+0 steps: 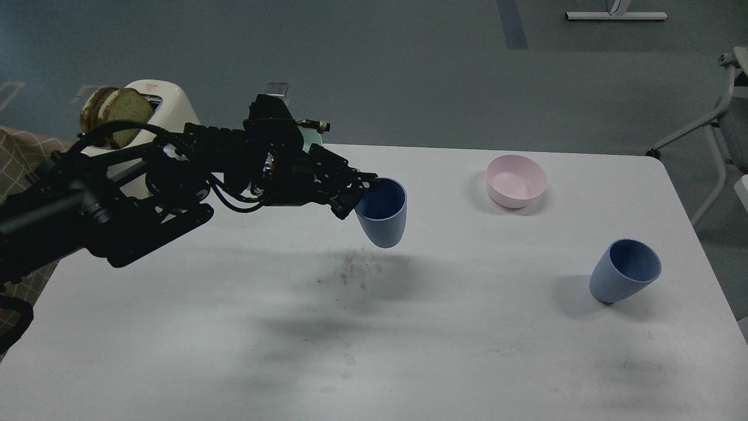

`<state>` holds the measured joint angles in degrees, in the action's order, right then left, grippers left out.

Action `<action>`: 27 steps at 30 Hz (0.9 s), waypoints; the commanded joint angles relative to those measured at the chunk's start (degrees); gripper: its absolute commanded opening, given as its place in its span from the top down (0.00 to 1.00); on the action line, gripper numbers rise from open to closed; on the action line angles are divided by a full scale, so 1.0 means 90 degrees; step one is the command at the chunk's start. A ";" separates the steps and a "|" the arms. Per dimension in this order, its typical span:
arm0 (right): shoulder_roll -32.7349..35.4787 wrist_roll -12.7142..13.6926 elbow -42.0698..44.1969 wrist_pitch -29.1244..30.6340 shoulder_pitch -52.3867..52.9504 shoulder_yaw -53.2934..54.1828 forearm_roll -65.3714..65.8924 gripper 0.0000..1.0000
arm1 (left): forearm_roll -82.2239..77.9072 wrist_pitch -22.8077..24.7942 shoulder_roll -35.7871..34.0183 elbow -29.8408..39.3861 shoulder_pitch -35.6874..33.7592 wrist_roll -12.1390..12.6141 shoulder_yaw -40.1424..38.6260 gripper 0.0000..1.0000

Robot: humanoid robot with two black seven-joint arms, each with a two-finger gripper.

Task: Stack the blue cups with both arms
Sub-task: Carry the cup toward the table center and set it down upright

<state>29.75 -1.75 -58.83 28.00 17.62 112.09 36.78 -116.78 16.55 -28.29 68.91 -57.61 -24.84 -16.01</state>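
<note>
My left gripper (359,190) is shut on the left rim of a blue cup (385,216) and holds it upright above the middle of the white table (467,351), its shadow below it. The second blue cup (624,271) stands alone on the table at the right, leaning a little to the right, with its mouth open toward me. My left arm reaches in from the left edge. My right arm and its gripper are out of view.
A pale pink bowl (516,180) sits at the back right. A mint-green bowl (311,139) is mostly hidden behind my left arm. A white toaster (166,108) with bread slices stands at the back left. A smudge of crumbs (356,270) marks the table's middle.
</note>
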 commanded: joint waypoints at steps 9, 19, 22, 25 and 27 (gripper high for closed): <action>0.0005 -0.0001 -0.0026 0.0000 -0.0190 0.0222 -0.0004 0.00 | -0.0110 -0.0013 0.0527 -0.0928 0.0083 0.0006 0.0548 1.00; -0.0044 -0.0001 -0.0251 0.0000 -0.0268 0.0193 -0.0024 0.00 | -0.0023 -0.0052 0.0439 -0.1026 0.0112 0.0231 0.0490 0.60; -0.0034 -0.0001 -0.0241 0.0000 -0.0298 0.0173 -0.0024 0.00 | -0.0022 -0.0052 0.0439 -0.1007 0.0103 0.0241 0.0461 0.60; 0.0053 0.0009 -0.0270 0.0000 -0.0618 0.0144 0.0006 0.00 | 0.0007 -0.0071 0.0429 -0.0958 0.0103 0.0221 0.0422 0.41; 0.0180 0.0009 -0.0319 0.0000 -0.0785 0.0124 0.0045 0.00 | 0.0114 -0.0110 0.0409 -0.0958 0.0103 0.0211 0.0363 0.29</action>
<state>29.98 -1.75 -61.15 28.00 12.91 113.44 36.77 -116.75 15.95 -24.42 60.15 -56.62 -22.75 -12.09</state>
